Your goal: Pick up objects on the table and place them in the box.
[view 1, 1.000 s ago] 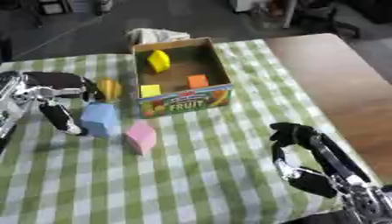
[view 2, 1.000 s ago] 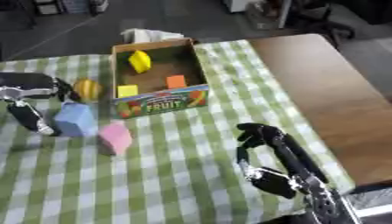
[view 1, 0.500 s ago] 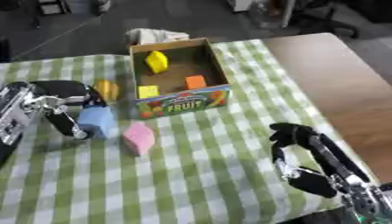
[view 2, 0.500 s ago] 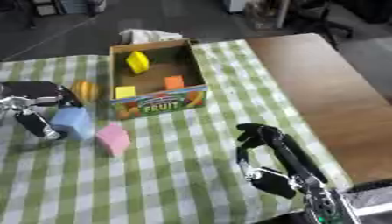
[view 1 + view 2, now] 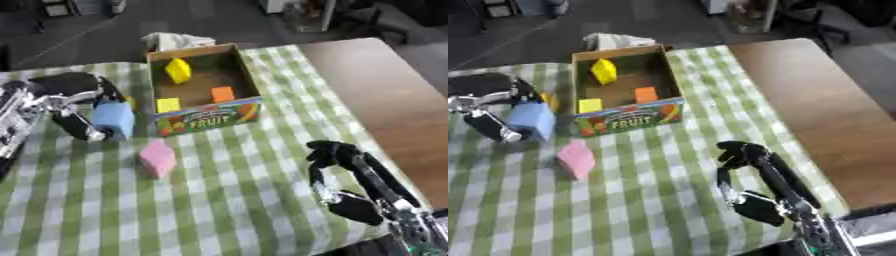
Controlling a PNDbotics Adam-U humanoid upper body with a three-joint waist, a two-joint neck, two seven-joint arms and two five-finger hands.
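A tabletop (image 5: 219, 210) covered by a green and white checked cloth fills most of the view, with bare brown wood showing along its right side. Near the far middle stands an open cardboard box (image 5: 210, 116) with the word FRUIT printed on its front wall. Inside the box lie three small blocks: a yellow block (image 5: 178, 70) toward the back left, an orange block (image 5: 222, 93) toward the right, and a yellow-green block (image 5: 168, 105) at the front left. The robot's left hand (image 5: 74, 102), black and silver, comes in from the left and is curled round a light blue block (image 5: 114, 119), its thumb on the block's left side and its fingers over the top; the block sits just left of the box's front corner. A sliver of something yellow-orange (image 5: 131, 101) shows behind the blue block, mostly hidden. A pink block (image 5: 157, 158) lies on the cloth nearer the viewer, apart from the hand and the box. The robot's right hand (image 5: 354, 172) rests at the lower right, holding nothing, its fingers bent and relaxed above the cloth.
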